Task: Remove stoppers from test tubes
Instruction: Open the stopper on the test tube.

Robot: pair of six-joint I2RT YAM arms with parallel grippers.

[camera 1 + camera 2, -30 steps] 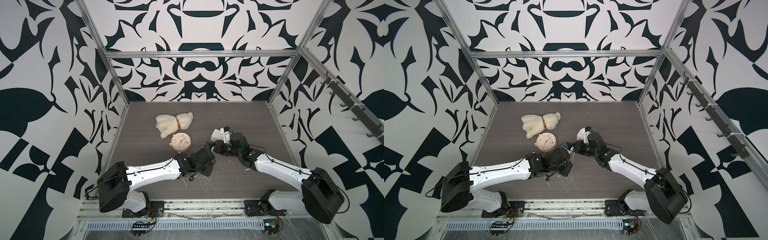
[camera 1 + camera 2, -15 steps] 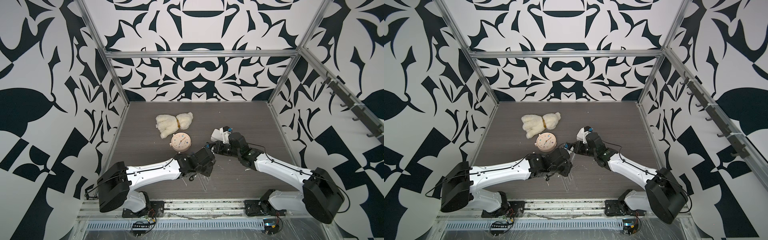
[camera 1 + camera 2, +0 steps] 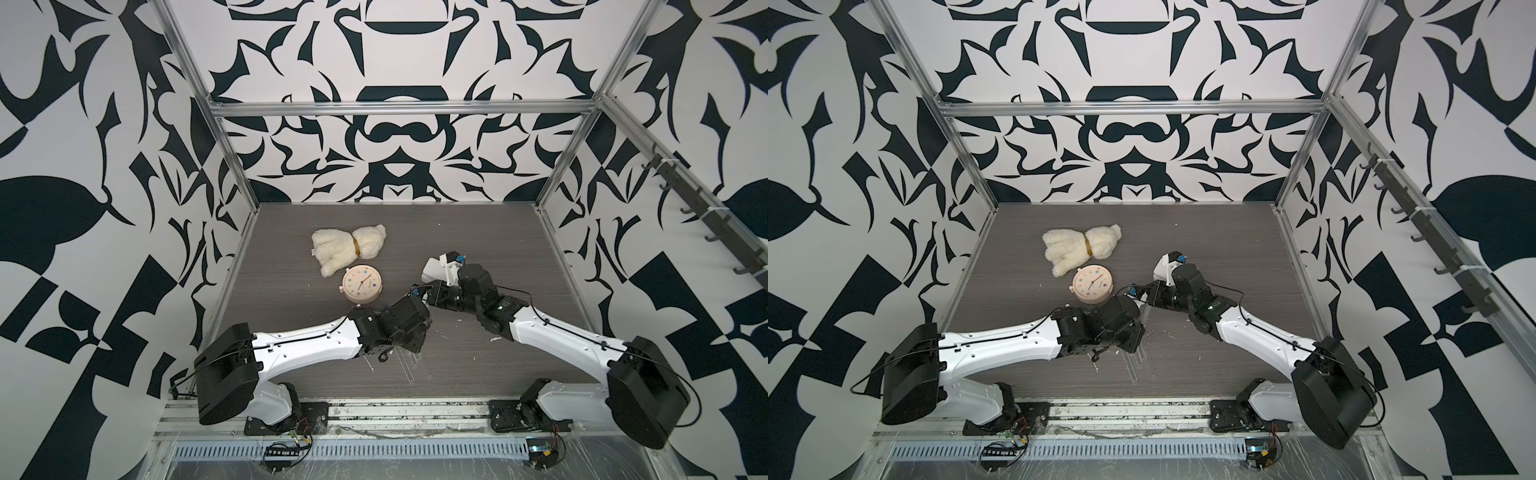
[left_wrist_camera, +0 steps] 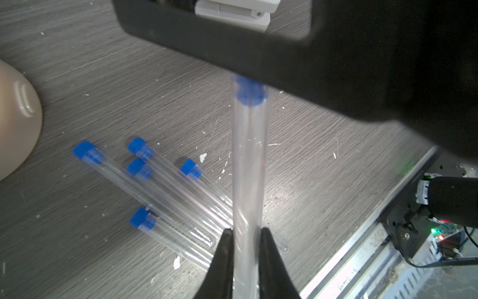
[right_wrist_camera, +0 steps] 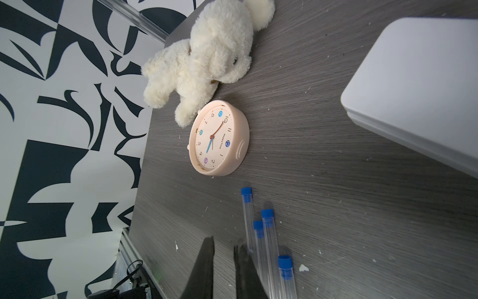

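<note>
Nearest the front edge, at about 6 o'clock on the table (image 3: 291, 332), five loose tubes (image 4: 176, 234) are lying close together and roughly parallel. Each is wearing one of the loose stoppers (image 4: 141, 220), which are blue. The left wrist view is showing all five. The right wrist view is catching only four of them (image 5: 267, 214), and both top views are giving no more than faint glints (image 3: 409, 368) beside the left arm.

Just beyond, the left gripper (image 4: 244, 233) is clamping the lower part of the held tube (image 4: 248, 168), its jaws pressing both sides of the clear wall. This tube is lifted off the table and pointing toward roughly 12 o'clock. Its held stopper (image 4: 249, 93) is sitting in the mouth, and a top view is showing it only as a blue dot (image 3: 1133, 291).

The right gripper (image 5: 224, 242) is reaching in from 3 o'clock to that dot. In the left wrist view its black body is covering the stopper's top. In its own wrist view the jaws are standing apart with a clear gap, and nothing blue is showing between them. I cannot tell whether it is gripping the stopper.

Farther off, at 11 o'clock, a pink clock (image 3: 360, 284) is lying face up. A cream plush toy (image 3: 349, 247) is touching its far side. A white box (image 5: 419, 85) is sitting at 3 o'clock of the clock.
</note>
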